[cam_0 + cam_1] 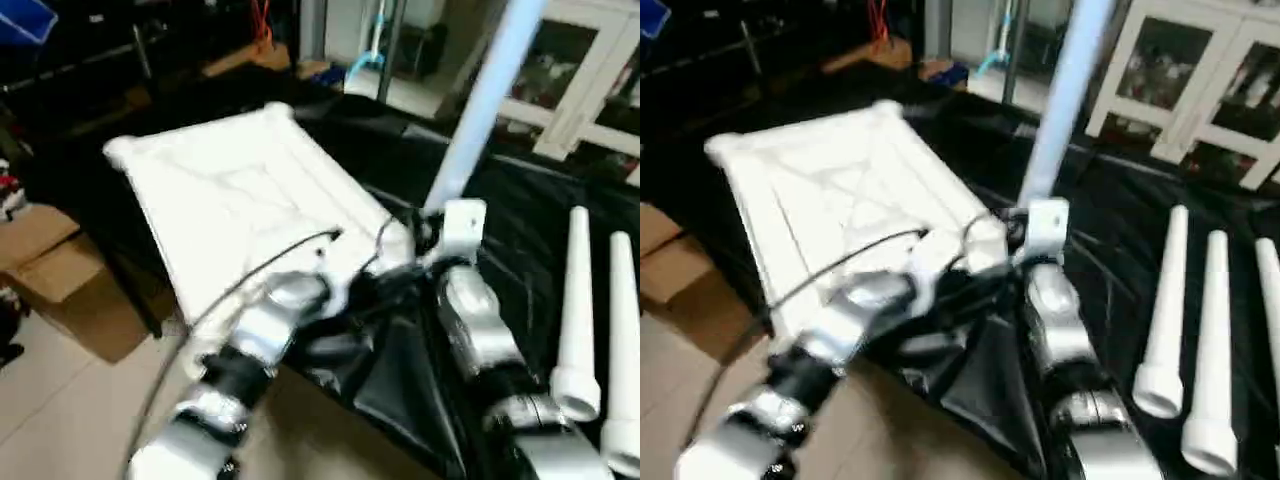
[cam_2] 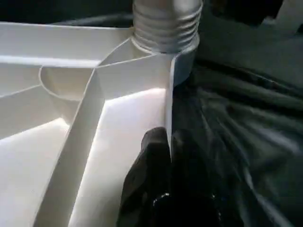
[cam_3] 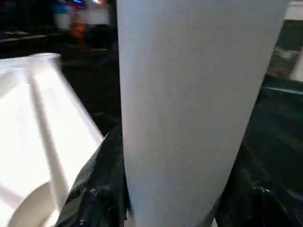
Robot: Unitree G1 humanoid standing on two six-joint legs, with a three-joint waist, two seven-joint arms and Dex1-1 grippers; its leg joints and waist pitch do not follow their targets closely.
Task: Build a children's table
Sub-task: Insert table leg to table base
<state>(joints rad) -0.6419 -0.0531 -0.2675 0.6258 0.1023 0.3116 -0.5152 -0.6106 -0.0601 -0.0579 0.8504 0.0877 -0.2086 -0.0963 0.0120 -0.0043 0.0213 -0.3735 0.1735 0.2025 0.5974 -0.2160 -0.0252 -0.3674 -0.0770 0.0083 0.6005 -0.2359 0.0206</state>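
A black sheet [image 1: 520, 260] covers the work surface. Near its front edge the left gripper [image 2: 165, 189] pinches the rim of the white square plastic table top [image 1: 230, 200], lying ribbed side up. Just beyond, the right gripper [image 1: 432, 238] clamps a long white tubular leg [image 1: 480, 110], whose lower end is by the near corner's threaded post while its shaft rises steeply, leaning away to the right.

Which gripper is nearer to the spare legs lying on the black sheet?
Right. The right gripper is shut on the upright leg at the tabletop's near corner, on the side toward the spare legs. The left gripper pinches the tabletop's rim, farther from them.
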